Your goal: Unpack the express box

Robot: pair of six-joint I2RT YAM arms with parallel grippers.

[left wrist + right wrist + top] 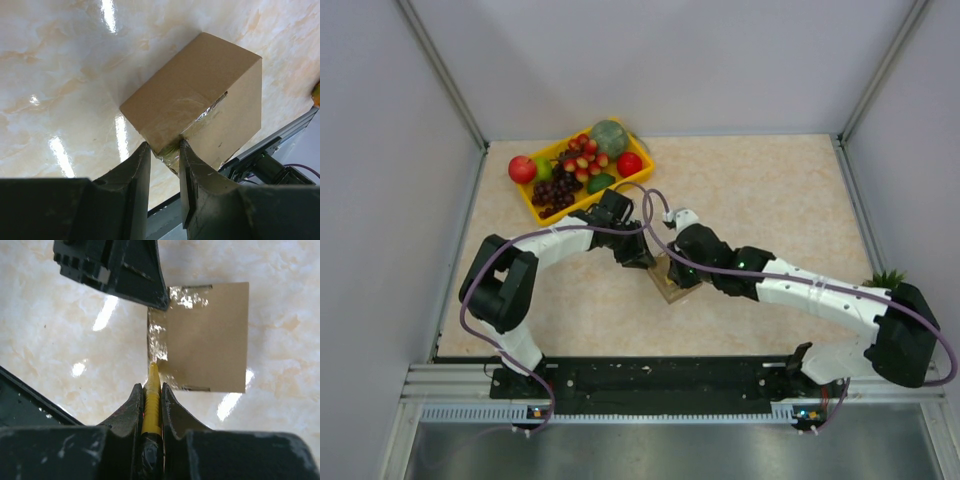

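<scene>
1. While the box (pixel 668 285) sits mid-counter (pixel 770 190) between both arms, well apart from the fruit tray (pixel 528 203), your left fingers (pixel 137 170) stand narrow, pinching its near taped corner.
2. Your right fingers (pixel 134 405) are clamped on a yellow tool (pixel 151 390), its tip touching the box's taped edge.
3. Treat the box as probably light, with stiff walls that dent easily. It will likely slide on this glossy counter, so brace it at a corner or edge, not on the flat lid.
4. The clear tape (pixel 207 114) looks slick, so work along the seam and press gently.
</scene>
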